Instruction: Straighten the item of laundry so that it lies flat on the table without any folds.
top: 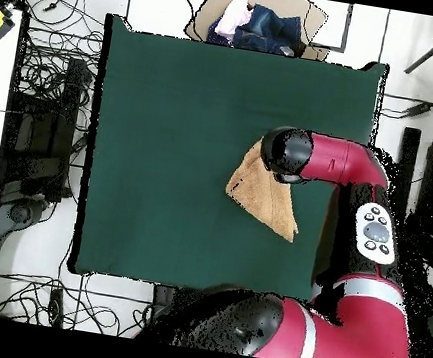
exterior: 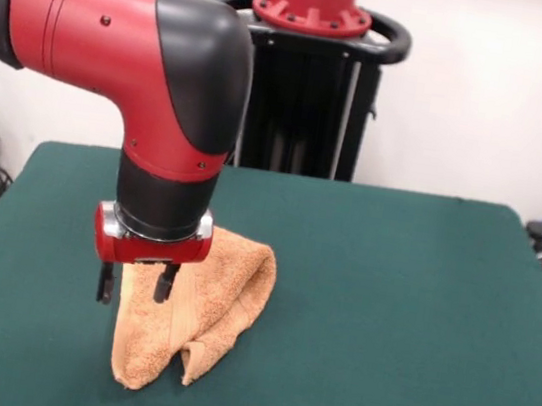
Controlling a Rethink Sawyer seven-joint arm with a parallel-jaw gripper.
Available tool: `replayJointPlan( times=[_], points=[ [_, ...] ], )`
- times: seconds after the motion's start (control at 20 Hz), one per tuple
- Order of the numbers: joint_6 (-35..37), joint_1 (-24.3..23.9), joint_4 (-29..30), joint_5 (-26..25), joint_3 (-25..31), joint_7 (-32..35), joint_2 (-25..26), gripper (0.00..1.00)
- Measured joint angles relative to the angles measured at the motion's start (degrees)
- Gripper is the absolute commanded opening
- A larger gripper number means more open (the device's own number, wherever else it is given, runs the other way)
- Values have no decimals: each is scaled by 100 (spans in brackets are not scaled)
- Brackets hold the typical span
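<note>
**Towel bunched on the table under the end effector**

The dark green tabletop (exterior: 387, 310) is filling most of both views. In the overhead view it is showing as a full rectangle (top: 163, 158), ringed by cables on the floor, with a heap of clothing (top: 253, 23) lying just past its 12 o'clock edge; the front view is showing only some of the cables.

The red and black arm (exterior: 160, 56) is coming next in size. From above it is reaching in from the 5 o'clock corner and its black wrist is covering the end effector entirely, so only the front view is showing the end effector (exterior: 135, 283). There its two dark fingers (exterior: 166, 283) are hanging below the red wrist ring; the one at 3 o'clock is hanging above the cloth, the other is standing clear of it at 9 o'clock. They are standing apart, not pinching the fabric.

The orange-tan towel (exterior: 206, 305) is sitting toward 8 o'clock of the tabletop's centre in the front view, and toward 4 o'clock of centre from above (top: 259, 194). It is not lying flat: the front view is showing it doubled over, its upper part lying behind the wrist and two folded lobes resting on the felt. From above it is reading as a rough triangle, its 12 o'clock tip tucked under the arm.
</note>
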Motion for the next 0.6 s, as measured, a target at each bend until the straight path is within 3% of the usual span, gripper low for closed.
replayJointPlan(
  times=[0.6],
  points=[
    [0, -1, -1, 0, 33, 0, 167, 100]
  ],
)
